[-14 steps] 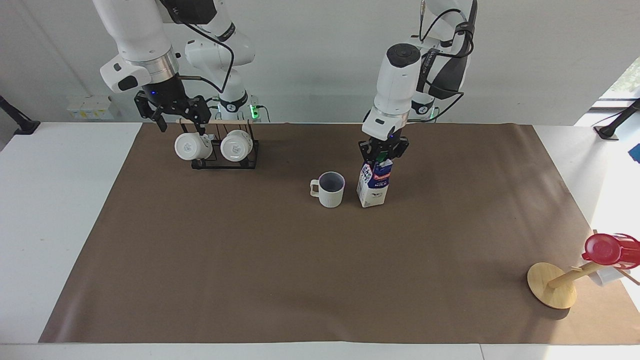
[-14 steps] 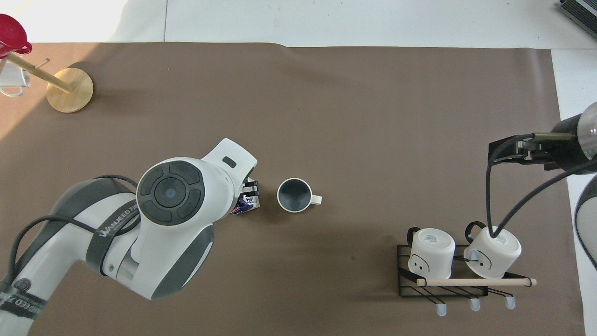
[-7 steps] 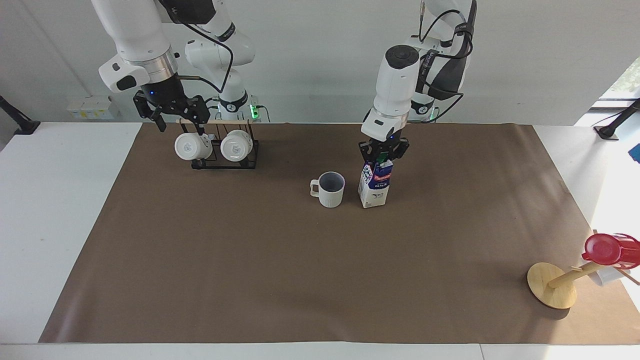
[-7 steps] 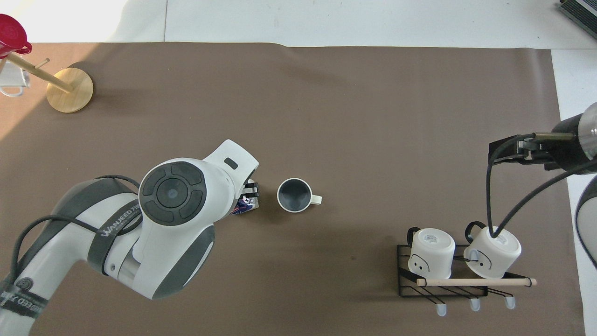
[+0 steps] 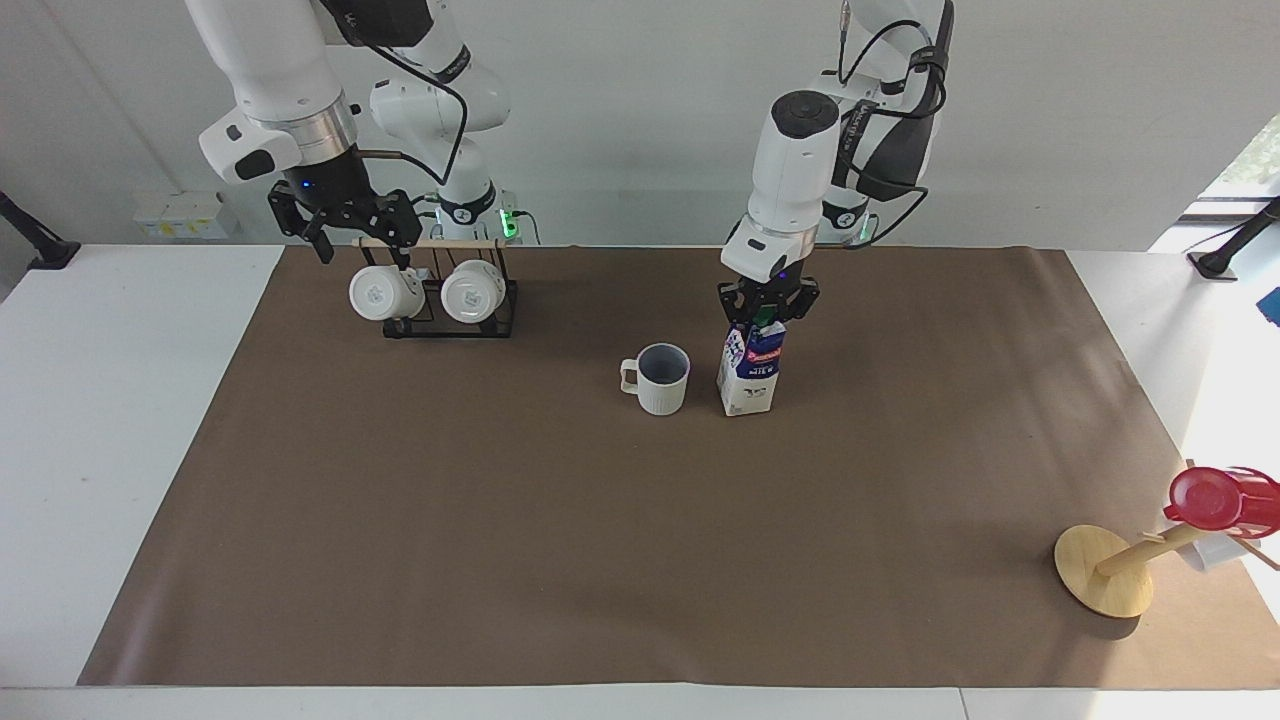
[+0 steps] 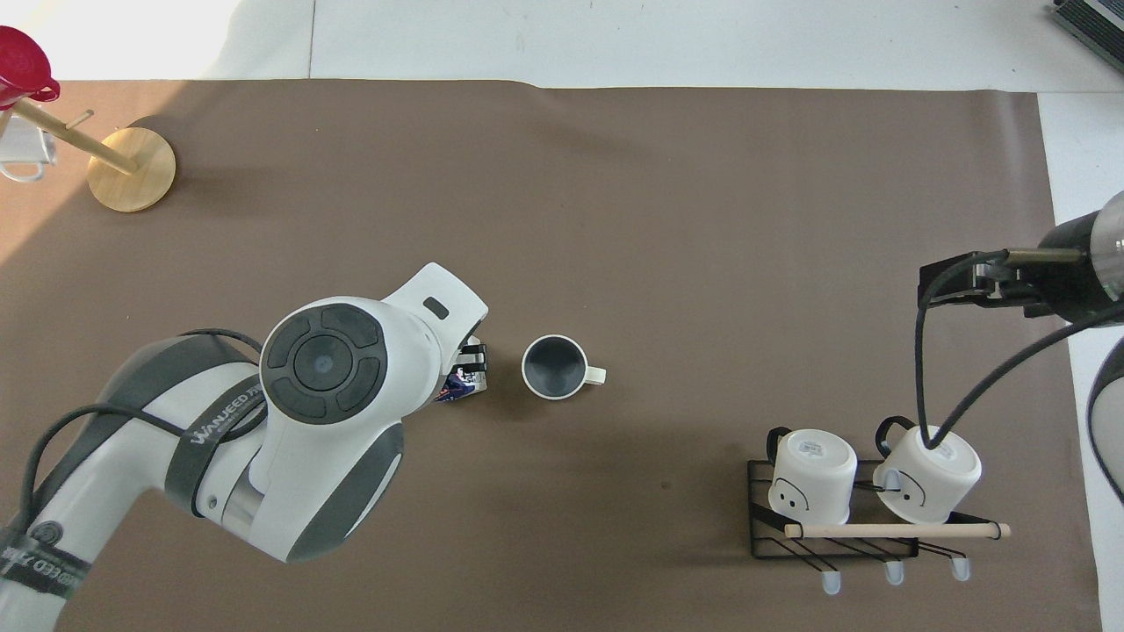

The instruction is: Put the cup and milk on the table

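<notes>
Counter (image 5: pixel 130 420): a wide white top covered by a large brown paper mat (image 5: pixel 560 540); both arms rise from its robot end.
Milk (image 5: pixel 750 372): a tall white and dark-blue carton with a red label, standing upright on the mat near the middle of the counter, its base resting on the paper.
Cup (image 5: pixel 660 378): a small ribbed cream mug with a grey-blue inside, upright on the mat just beside the milk, toward the right arm's end; a narrow gap separates the two, and its handle points away from the carton.
Left pincer (image 5: pixel 766 312): straight above the milk, pointing down, pressed together on the carton's top at the green cap; in the overhead view the arm's wrist hides most of the carton (image 6: pixel 464 383).
Right pincer (image 5: pixel 345 232): fingers spread, holding nothing, hanging over the mat near the black wire rack (image 5: pixel 450 318); this arm waits.
Rack contents: two white mugs (image 5: pixel 378 293) hanging side by side under a wooden rod, at the robot end of the mat.
Wooden stand (image 5: pixel 1105 570): a round-based peg stand at the left arm's end, farther from the robots, carrying a red cup (image 5: pixel 1205 498).
</notes>
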